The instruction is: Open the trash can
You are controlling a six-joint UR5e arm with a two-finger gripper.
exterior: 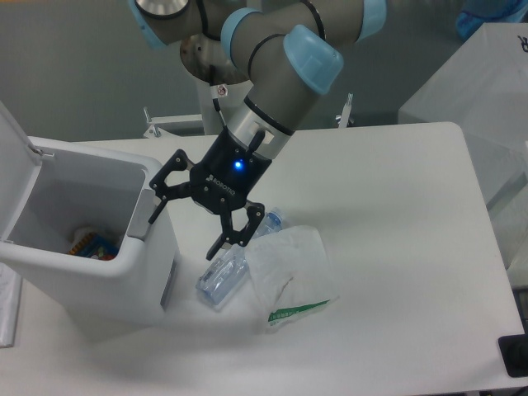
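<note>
The trash can stands at the left edge of the worktop, lid upright, so its interior and some colourful scraps show. The pincer hangs released and empty just beside the can's grey push tab, probably because pressing there springs the lid.

Even, cool overhead light fills the scene, bright but not harsh. The white worktop shows only faint, soft shadows, one under the pincer. A blue lamp glows on the pincer's body. Focus is fairly sharp, with slight softness and grain throughout. The grey background is dimmer.
</note>
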